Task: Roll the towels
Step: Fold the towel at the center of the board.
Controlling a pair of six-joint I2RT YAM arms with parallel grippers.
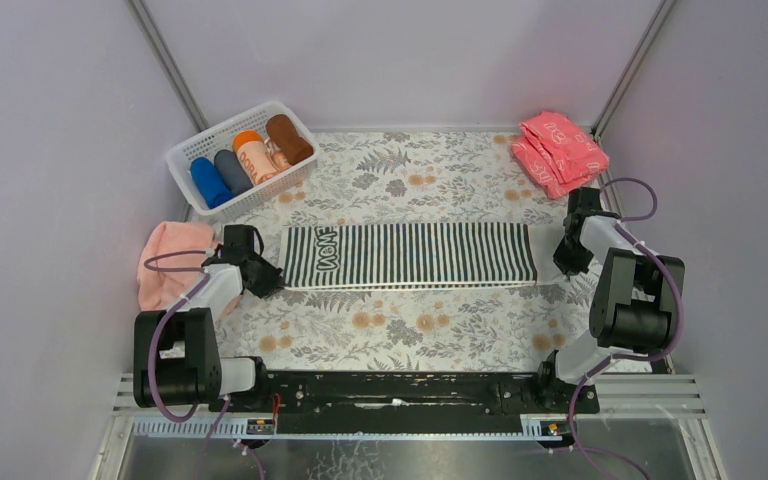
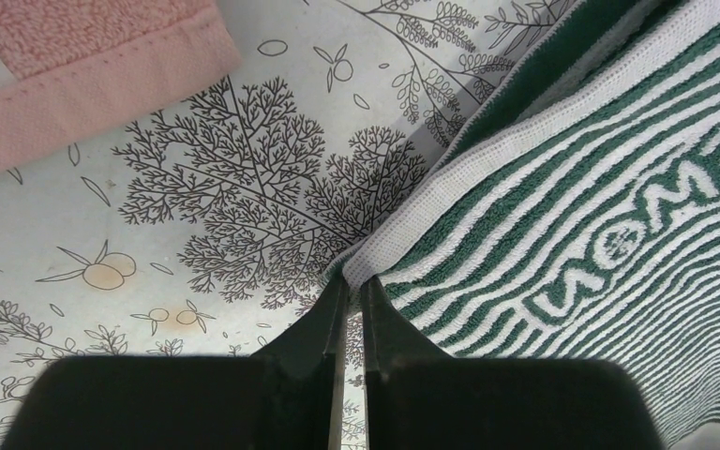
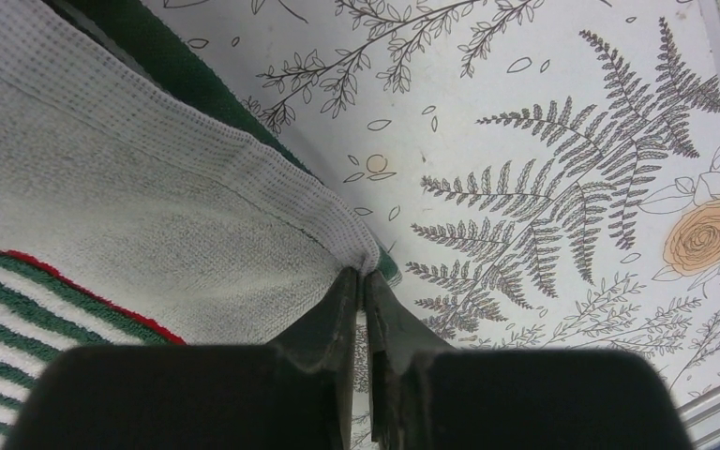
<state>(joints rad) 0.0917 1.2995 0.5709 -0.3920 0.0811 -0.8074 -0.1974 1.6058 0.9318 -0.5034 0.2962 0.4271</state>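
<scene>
The striped towel lies flat and unrolled across the middle of the surface, its white lettering at the left end. The left gripper has its jaws clamped on the towel's near-left corner. At the near-right corner, the right gripper has its jaws almost together; whether they grip cannot be told. The pale pink towel lies crumpled at the left edge, beside the left arm. A white basket in the far-left corner holds rolled towels; coral-pink folded cloths fill the far-right corner.

Black-white arms, purple cables; left hand, right hand black.
</scene>
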